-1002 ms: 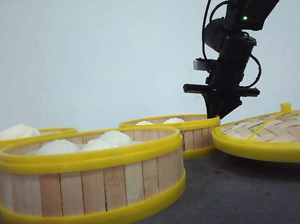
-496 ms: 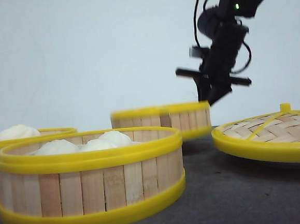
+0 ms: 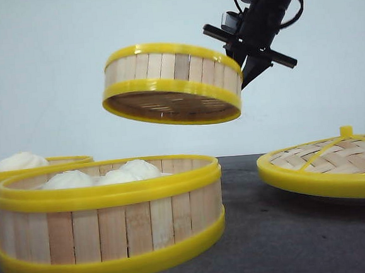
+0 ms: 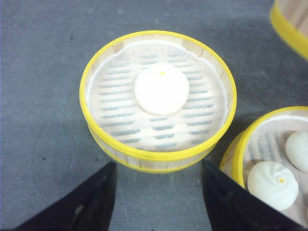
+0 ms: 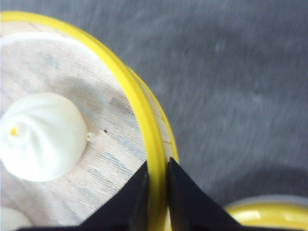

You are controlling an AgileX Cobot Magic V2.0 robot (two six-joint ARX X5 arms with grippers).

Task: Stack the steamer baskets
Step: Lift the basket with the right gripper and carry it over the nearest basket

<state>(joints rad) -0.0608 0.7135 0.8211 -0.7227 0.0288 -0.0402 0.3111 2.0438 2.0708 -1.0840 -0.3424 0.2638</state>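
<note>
Tilt risk: right fingers (image 5: 155,192) pinching only rim of airborne slatted yellow-rimmed steamer basket (image 3: 172,83); could slip, spilling buns. Left fingers (image 4: 159,202) spread, empty.

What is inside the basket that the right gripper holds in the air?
The right wrist view shows one white bun on the liner of the lifted basket, and the edge of a second. The right gripper pinches its rim. The rest of the inside is out of view.
</note>
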